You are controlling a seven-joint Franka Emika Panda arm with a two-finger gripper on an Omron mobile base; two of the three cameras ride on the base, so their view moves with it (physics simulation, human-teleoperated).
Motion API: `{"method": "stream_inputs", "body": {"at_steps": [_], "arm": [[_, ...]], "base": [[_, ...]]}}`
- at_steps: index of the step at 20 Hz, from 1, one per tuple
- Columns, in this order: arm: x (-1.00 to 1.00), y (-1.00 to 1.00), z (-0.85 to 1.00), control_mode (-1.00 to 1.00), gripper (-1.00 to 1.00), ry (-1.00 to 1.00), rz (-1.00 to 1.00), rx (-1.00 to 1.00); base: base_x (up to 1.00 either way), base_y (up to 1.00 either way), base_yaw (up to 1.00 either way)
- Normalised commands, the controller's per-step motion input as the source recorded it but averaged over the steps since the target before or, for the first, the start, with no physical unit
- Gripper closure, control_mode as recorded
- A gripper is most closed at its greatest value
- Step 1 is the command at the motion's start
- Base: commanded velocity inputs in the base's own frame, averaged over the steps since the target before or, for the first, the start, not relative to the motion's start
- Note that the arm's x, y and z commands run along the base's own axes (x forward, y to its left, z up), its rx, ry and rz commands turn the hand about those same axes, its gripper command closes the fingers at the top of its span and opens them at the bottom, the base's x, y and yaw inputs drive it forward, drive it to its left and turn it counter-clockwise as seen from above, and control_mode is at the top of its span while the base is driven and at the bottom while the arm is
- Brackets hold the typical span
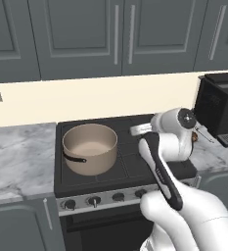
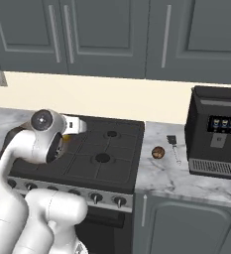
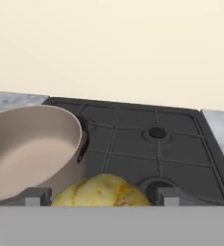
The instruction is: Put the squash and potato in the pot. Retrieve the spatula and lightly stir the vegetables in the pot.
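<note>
The yellow squash sits between my two fingertips at the bottom of the hand view, lifted above the stove, and my gripper is shut on it. A sliver of the squash peeks out beside my arm in the right base view. The beige pot stands on the stove's front left burner, and nothing shows in the part of its inside that I can see; its rim lies just left of the squash. The brown potato rests on the marble counter right of the stove. The spatula lies beside it, near the coffee machine.
The black gas stove has bare burners to the right of the pot. A black coffee machine stands on the right counter. Grey wall cabinets hang above. Marble counter stretches left of the stove.
</note>
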Motion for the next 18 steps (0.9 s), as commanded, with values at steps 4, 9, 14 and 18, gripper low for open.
{"method": "stream_inputs", "body": {"at_steps": [4, 9, 14, 18], "arm": [[-0.16, 0.7, 0.58, -1.0, 1.0, 0.0, 0.01, 0.01], [-0.23, 0.61, 0.54, -1.0, 1.0, 0.0, 0.0, 0.01], [-0.25, 0.59, 0.04, -1.0, 1.0, -0.03, 0.0, 0.0], [-0.02, 0.52, -0.32, -1.0, 1.0, -0.02, 0.0, 0.01]], "base": [[0.0, 0.0, 0.0], [0.0, 0.0, 0.0], [0.0, 0.0, 0.0], [0.0, 0.0, 0.0]]}}
